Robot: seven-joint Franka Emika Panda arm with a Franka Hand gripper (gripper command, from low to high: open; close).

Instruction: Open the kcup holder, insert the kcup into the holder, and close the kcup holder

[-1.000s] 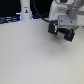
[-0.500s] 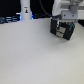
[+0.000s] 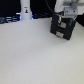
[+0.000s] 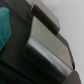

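In the exterior view my white arm comes down at the upper right and ends in my dark gripper (image 3: 62,31). The gripper sits against a black boxy shape that looks like the kcup holder (image 3: 56,24); at this size the two blur together. In the wrist view one grey finger (image 4: 47,45) fills the middle, very close over a dark surface (image 4: 15,60). A bright green patch, the kcup (image 4: 4,27), shows at the picture's edge beside the finger. I cannot tell whether the finger touches it. The jaw gap is hidden.
A white tall post with a small dark mark stands at the back on the exterior view's left, with a blue glow at its foot. The white table (image 3: 30,55) spreads across the front. Dark clutter lines the back edge.
The dark gripper has shifted a little upward in the exterior view. The white post has not moved.
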